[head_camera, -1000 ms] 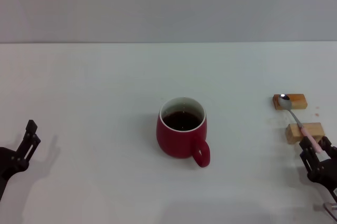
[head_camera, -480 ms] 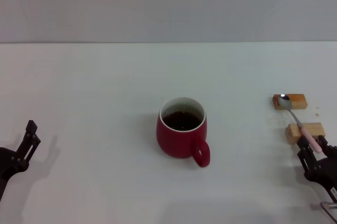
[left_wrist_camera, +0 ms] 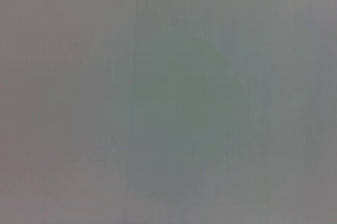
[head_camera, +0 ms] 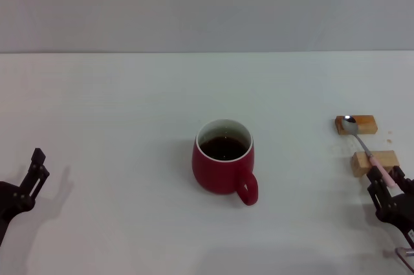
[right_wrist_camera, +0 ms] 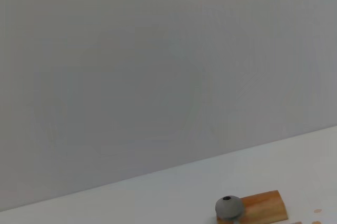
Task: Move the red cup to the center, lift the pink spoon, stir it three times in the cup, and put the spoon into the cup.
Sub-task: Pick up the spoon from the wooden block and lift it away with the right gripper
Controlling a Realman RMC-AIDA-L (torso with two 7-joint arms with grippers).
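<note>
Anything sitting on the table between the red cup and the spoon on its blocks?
No. In the head view the table is bare between the red cup and the pink spoon resting across two wooden blocks, the right hand at its handle.

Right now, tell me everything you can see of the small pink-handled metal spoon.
The small pink-handled metal spoon has a grey, shiny bowl and neck and a pale pink handle. It lies bridged across two orange-tan wooden blocks: the bowl rests on the far block, the handle crosses the near block. The right gripper is at the handle's end; whether it grips is unclear. The right wrist view shows the bowl.
</note>
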